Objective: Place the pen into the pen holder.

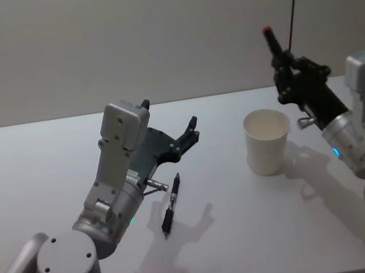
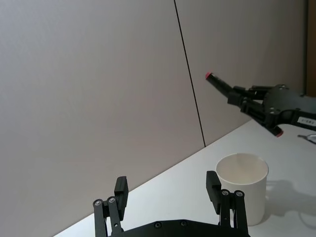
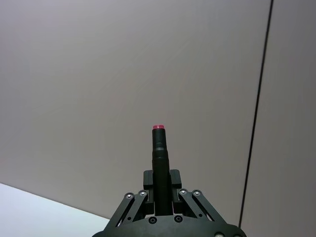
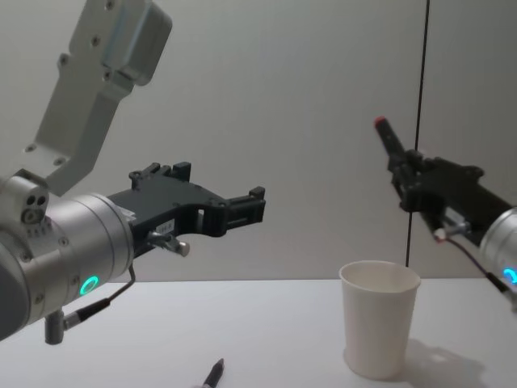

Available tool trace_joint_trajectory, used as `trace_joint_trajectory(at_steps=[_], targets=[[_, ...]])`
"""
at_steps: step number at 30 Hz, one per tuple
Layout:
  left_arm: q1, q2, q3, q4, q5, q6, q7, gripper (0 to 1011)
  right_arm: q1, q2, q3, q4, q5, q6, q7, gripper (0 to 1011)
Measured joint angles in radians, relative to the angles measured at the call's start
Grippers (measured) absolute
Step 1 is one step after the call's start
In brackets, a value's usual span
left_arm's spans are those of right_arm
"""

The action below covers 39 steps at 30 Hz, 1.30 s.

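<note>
Cup: the cup (image 1: 267, 153) stands upright on the table (image 1: 249, 235) with its mouth open. From the head view I see nothing inside it.
Right gripper: my right gripper (image 1: 285, 64) hangs higher than the cup's rim and just to its right, clenched on a pen.
Held pen: the held pen (image 1: 272, 44) is black with a red end. It is off the table, slanted, with the red end uppermost and leaning toward the cup's side. No part of it is inside the cup.
Left gripper: my left gripper (image 1: 191, 131) sits well left of the cup and raised off the table. Its jaws are released, with nothing between the fingers (image 2: 121, 190).
Loose pen: a second black pen, the loose pen (image 1: 171, 205), lies flat on the table. It is well left of the cup, just beside my left arm, and nothing touches it.
Done, as I judge it: one pen is grasped and lifted above rim height.
Left to do: I carry the pen over the mouth, swing its lower end down, lower it in and let go.
Watch for: the cup looks light, so a slanted entry that catches the rim could tip it.
Progress: I put it at roughly halfway, with transport and release remaining.
</note>
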Motion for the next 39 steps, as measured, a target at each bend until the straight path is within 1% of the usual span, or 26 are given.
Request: trace_joint_trajectory(at_steps=[2,5,6,7,8,11,13,14,17,18,20,21,22,23,26,27,29,31,34,35,36,38,39], targets=[[0.0,0.0,0.0,0.0,0.0,0.0,0.0,1008,0.021,-0.008,-0.004,0.039,-0.002,-0.016,0.007,185],[0.0,0.0,0.0,0.0,0.0,0.0,0.0,1008,0.066,-0.025,-0.013,0.123,-0.006,-0.054,0.02,185],[0.0,0.0,0.0,0.0,0.0,0.0,0.0,1008,0.066,-0.025,-0.013,0.123,-0.006,-0.054,0.02,185],[0.0,0.0,0.0,0.0,0.0,0.0,0.0,1008,0.086,-0.032,-0.017,0.162,-0.008,-0.071,0.026,185],[0.0,0.0,0.0,0.0,0.0,0.0,0.0,1008,0.094,-0.035,-0.019,0.179,-0.008,-0.075,0.028,185],[0.0,0.0,0.0,0.0,0.0,0.0,0.0,1008,0.136,-0.052,-0.028,0.264,-0.01,-0.11,0.039,185],[0.0,0.0,0.0,0.0,0.0,0.0,0.0,1008,0.151,-0.058,-0.031,0.293,-0.011,-0.121,0.042,185],[0.0,0.0,0.0,0.0,0.0,0.0,0.0,1008,0.168,-0.064,-0.033,0.324,-0.012,-0.134,0.046,185],[0.0,0.0,0.0,0.0,0.0,0.0,0.0,1008,0.192,-0.073,-0.037,0.372,-0.014,-0.153,0.049,185],[0.0,0.0,0.0,0.0,0.0,0.0,0.0,1008,0.206,-0.078,-0.039,0.406,-0.016,-0.166,0.05,185],[0.0,0.0,0.0,0.0,0.0,0.0,0.0,1008,0.22,-0.082,-0.041,0.434,-0.018,-0.176,0.052,185],[0.0,0.0,0.0,0.0,0.0,0.0,0.0,1008,0.235,-0.088,-0.042,0.467,-0.019,-0.188,0.054,185],[0.0,0.0,0.0,0.0,0.0,0.0,0.0,1008,0.242,-0.09,-0.043,0.48,-0.019,-0.193,0.054,185],[0.0,0.0,0.0,0.0,0.0,0.0,0.0,1008,0.249,-0.092,-0.043,0.489,-0.02,-0.199,0.055,198],[0.0,0.0,0.0,0.0,0.0,0.0,0.0,1008,0.275,-0.101,-0.045,0.548,-0.021,-0.22,0.059,286],[0.0,0.0,0.0,0.0,0.0,0.0,0.0,1008,0.279,-0.102,-0.045,0.556,-0.021,-0.226,0.061,304],[0.0,0.0,0.0,0.0,0.0,0.0,0.0,1008,0.302,-0.111,-0.045,0.602,-0.021,-0.245,0.066,377],[0.0,0.0,0.0,0.0,0.0,0.0,0.0,1008,0.308,-0.113,-0.045,0.612,-0.021,-0.249,0.067,421],[0.0,0.0,0.0,0.0,0.0,0.0,0.0,1008,0.327,-0.12,-0.044,0.654,-0.02,-0.268,0.073,542],[0.0,0.0,0.0,0.0,0.0,0.0,0.0,1008,0.335,-0.123,-0.043,0.669,-0.02,-0.274,0.075,564],[0.0,0.0,0.0,0.0,0.0,0.0,0.0,1008,0.335,-0.123,-0.043,0.669,-0.02,-0.274,0.075,575],[0.0,0.0,0.0,0.0,0.0,0.0,0.0,1008,0.344,-0.126,-0.041,0.688,-0.018,-0.283,0.079,660],[0.0,0.0,0.0,0.0,0.0,0.0,0.0,1008,0.346,-0.126,-0.041,0.691,-0.018,-0.285,0.08,683]])
